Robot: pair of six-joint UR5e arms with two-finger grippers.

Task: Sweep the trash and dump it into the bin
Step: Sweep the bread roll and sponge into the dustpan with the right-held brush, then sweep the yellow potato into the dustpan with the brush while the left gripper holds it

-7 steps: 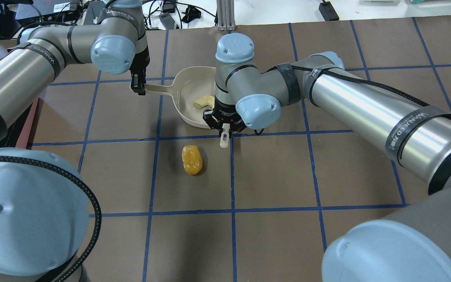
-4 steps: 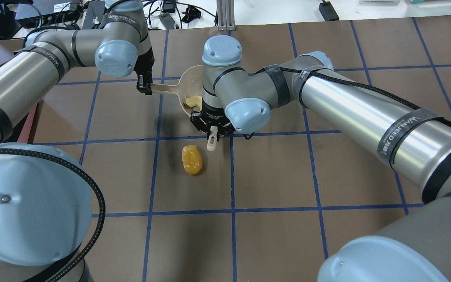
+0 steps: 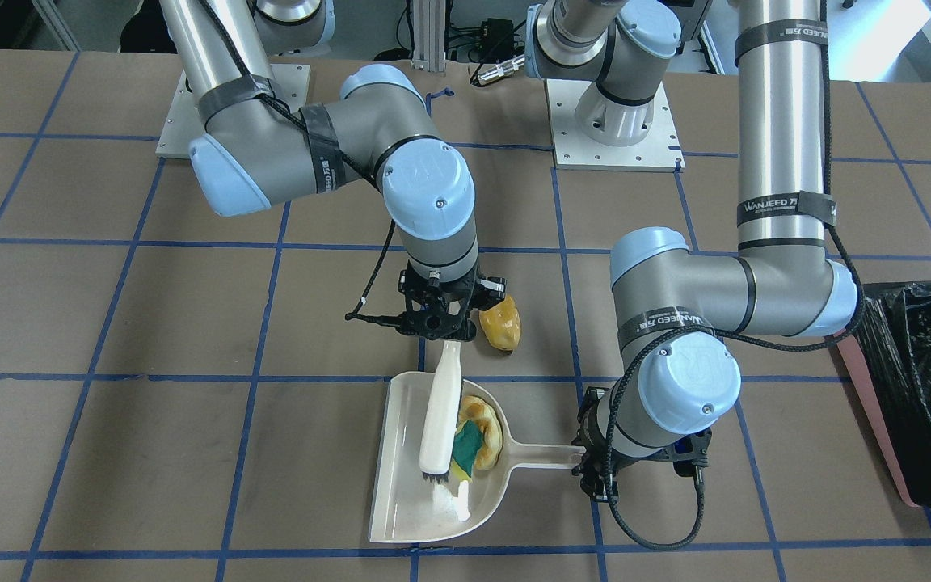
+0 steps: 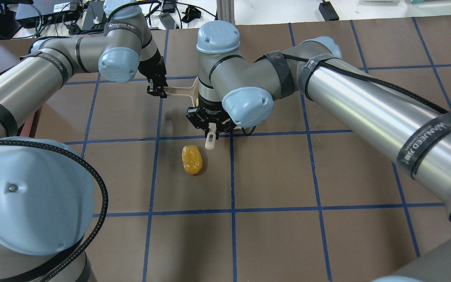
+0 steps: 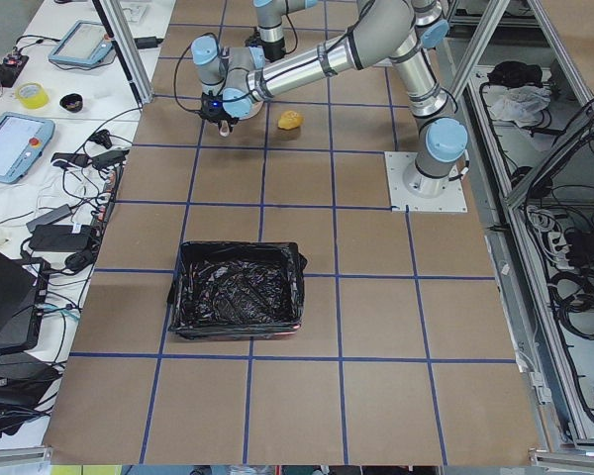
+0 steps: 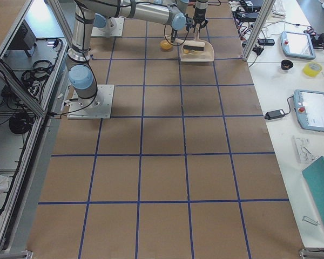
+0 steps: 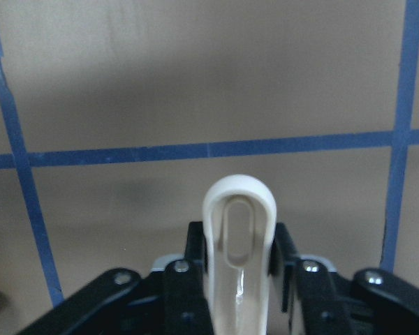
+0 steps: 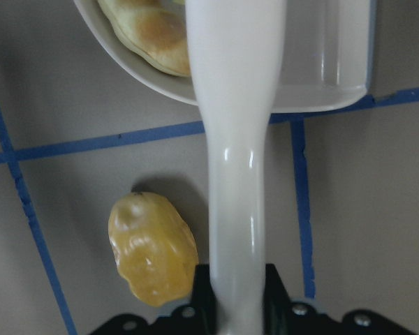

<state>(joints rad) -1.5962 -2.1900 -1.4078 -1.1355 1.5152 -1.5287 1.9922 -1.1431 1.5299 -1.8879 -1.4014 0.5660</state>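
Fingers [image 7: 194, 244] on my left gripper [image 7: 239, 241] are clamped tight on the end of the beige dustpan's handle [image 7: 239, 209]. The ones on my right gripper [image 3: 443, 327] are squeezed onto the white brush handle [image 8: 237, 139].

Pose-wise, my left arm is stretched out over the table with the elbow bent and the wrist pointing down at the handle. My right arm folds across the middle, wrist straight down, holding the brush [image 3: 440, 420] so it slants into the dustpan [image 3: 391, 501] with the dark bristles down inside it.

Trash count is three pieces, all different. The pale yellow crescent slice [image 3: 488, 419] and the green-and-yellow sponge piece [image 3: 467, 446] are both in the pan, pressed up against the brush. The glossy yellow-brown potato-looking lump [image 4: 192, 159] is out on the brown table, just beside my right gripper and outside the pan's open edge, not touching the brush.

One brush, one dustpan, one bin. The pink bin [image 3: 872, 412] with its crinkly black bag [image 3: 926, 364] sits off on my left side, well apart from the pan.
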